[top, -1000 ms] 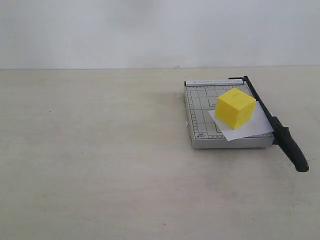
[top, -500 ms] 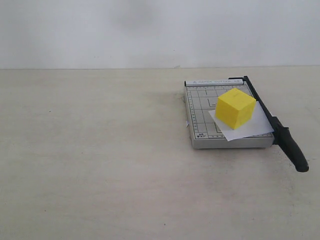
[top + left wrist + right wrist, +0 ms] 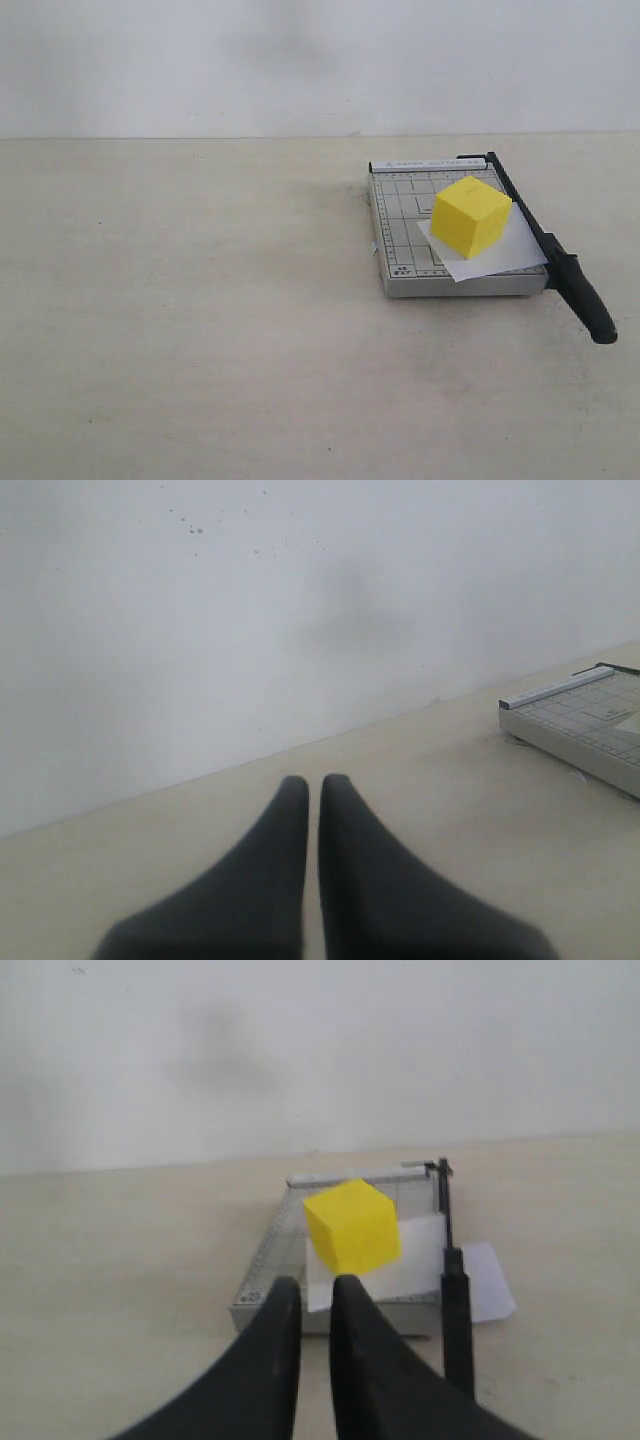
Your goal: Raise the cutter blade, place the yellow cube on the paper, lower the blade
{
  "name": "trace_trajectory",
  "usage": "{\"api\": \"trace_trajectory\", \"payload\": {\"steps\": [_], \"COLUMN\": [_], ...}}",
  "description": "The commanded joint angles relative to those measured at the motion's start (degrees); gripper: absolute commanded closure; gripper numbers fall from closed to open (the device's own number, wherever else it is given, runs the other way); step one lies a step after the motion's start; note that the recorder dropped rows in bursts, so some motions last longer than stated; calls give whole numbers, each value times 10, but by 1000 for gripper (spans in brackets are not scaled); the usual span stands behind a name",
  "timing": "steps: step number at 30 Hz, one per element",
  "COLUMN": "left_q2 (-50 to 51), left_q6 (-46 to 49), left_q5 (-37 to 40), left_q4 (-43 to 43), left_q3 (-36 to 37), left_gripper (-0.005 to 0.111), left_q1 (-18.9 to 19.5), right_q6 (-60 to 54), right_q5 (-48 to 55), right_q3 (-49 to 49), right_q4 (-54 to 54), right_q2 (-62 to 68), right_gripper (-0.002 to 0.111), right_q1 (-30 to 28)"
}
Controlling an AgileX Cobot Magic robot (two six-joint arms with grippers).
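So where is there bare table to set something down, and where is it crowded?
In the exterior view the table is bare left of the grey base and in front of it. Crowded: the base carries the paper and yellow cube, with the cutter blade down along its right edge.

We see soft, even, fairly bright light across all views. The yellow cube (image 3: 471,215) is lightest on top, its sides a shade darker. On the wall (image 3: 150,60), up and left of the cube, a faint grey shadow smudges. Close to their lenses, the left gripper (image 3: 312,780) and right gripper (image 3: 315,1282) blur; beyond the right one, the cube looks slightly soft.
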Motion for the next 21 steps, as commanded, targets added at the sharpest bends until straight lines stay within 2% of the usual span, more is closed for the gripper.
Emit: {"api": "trace_trajectory", "payload": {"steps": [1, 3, 9, 21], "left_q2": [-2, -2, -2, -2], "left_q6": [-2, -2, -2, -2], "left_q5": [1, 1, 1, 1], "left_q4": [-6, -6, -6, -6], "left_q3": [2, 2, 2, 2], "left_gripper": [102, 102, 102, 102], "left_q1": [1, 1, 1, 1], "right_q6": [131, 173, 173, 173], "right_q5": [-18, -34, -101, -91], "right_q3": [30, 45, 88, 88], "right_q4": [-157, -201, -201, -198], "right_q2": [-4, -4, -4, -4], "right_gripper": [96, 96, 96, 96], "right_q1": [-3, -3, -3, -3]}}
